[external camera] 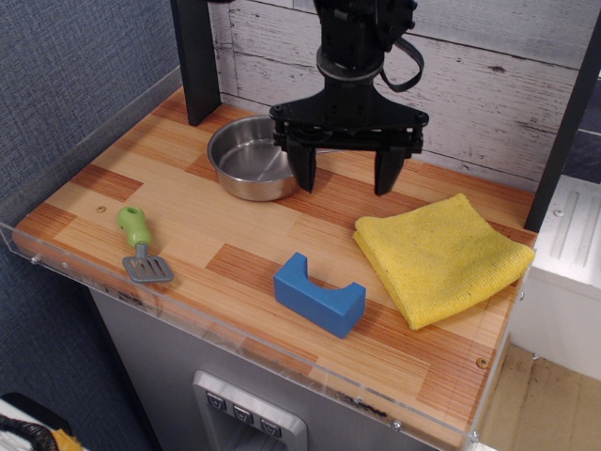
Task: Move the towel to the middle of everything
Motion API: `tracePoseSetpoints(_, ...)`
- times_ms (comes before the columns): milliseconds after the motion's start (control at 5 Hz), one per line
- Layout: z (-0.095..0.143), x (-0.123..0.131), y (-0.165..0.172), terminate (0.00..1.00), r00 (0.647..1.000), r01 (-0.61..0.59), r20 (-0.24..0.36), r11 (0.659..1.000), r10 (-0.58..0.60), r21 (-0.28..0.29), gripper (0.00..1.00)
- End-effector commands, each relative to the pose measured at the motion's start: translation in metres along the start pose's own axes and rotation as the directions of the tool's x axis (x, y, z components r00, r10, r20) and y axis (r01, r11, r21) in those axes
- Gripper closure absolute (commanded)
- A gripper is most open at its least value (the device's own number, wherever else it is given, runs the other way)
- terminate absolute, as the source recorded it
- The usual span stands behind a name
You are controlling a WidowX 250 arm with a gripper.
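Towel [441, 256] flat at right, untouched.
Gripper [346, 175] hangs empty, jaws spread wide, just right of the pan [255, 157]; block [319, 295] near, spatula [143, 247] left.

On the tabletop [197, 221], the pan [252, 158] sits behind, the spatula [142, 245] left, the block [319, 295] in front, the towel [439, 256] right.
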State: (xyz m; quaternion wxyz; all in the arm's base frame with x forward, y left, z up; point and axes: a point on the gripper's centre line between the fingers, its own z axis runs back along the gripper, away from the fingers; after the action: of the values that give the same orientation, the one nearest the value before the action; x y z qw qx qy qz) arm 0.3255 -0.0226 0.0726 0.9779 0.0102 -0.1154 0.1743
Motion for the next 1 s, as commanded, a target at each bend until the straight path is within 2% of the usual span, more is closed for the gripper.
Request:
tracePoseSetpoints(0,-0.018,-0.006,-0.017,0.0,0.999,0.03,-0.011,0.999,-0.03,0.018,0.0)
tracePoseSetpoints(600,-0.005,-0.022,-0.066,0.0,0.993,0.121,0.018,0.992,-0.121,-0.032,0.0)
tracePoseSetpoints(800,-0.013,-0.027,-0.067,0.0,0.992,0.128,0.0,0.991,-0.128,-0.025,0.0)
